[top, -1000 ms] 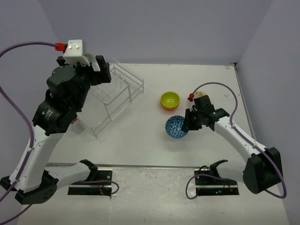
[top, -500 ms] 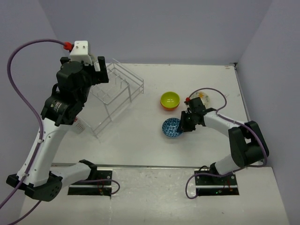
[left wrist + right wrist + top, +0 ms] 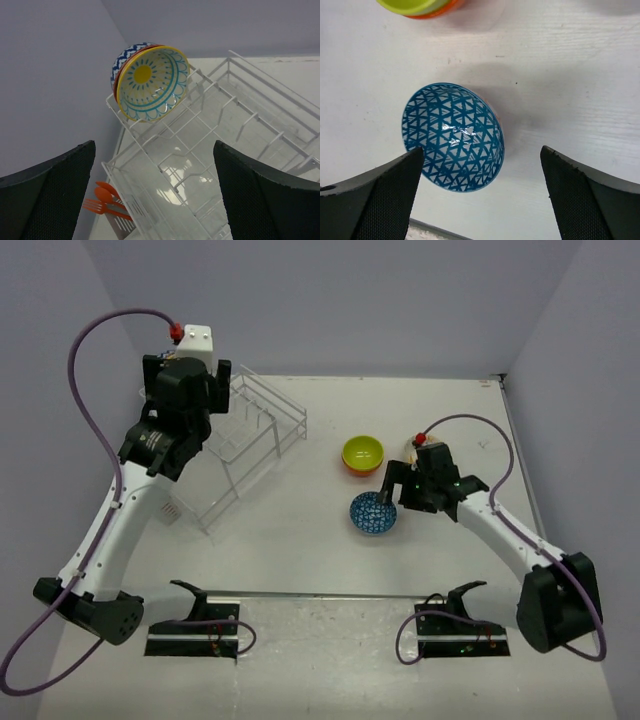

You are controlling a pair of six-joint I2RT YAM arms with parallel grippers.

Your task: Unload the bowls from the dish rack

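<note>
The dish rack [image 3: 262, 440] stands at the back left of the table. In the left wrist view a bowl with a yellow centre and teal pattern [image 3: 152, 82] stands on edge at the rack's [image 3: 215, 125] far end, with red and blue-patterned rims [image 3: 118, 64] behind it. My left gripper [image 3: 157, 200] hangs open above the rack [image 3: 188, 390], holding nothing. A blue-patterned bowl [image 3: 373, 512] sits upright on the table, free between the open fingers of my right gripper [image 3: 480, 200], which hovers just right of it [image 3: 397, 490]. A lime-green bowl nested in an orange one [image 3: 363, 454] rests behind it.
Orange plastic cutlery [image 3: 102, 199] stands in a holder at the rack's near left corner. The left wall runs close beside the rack. The lime-green and orange stack [image 3: 420, 6] lies just beyond the blue bowl [image 3: 452, 137].
My right gripper has opened and let go of the blue-patterned bowl, which now rests on the table. The left arm has moved lower over the rack.
</note>
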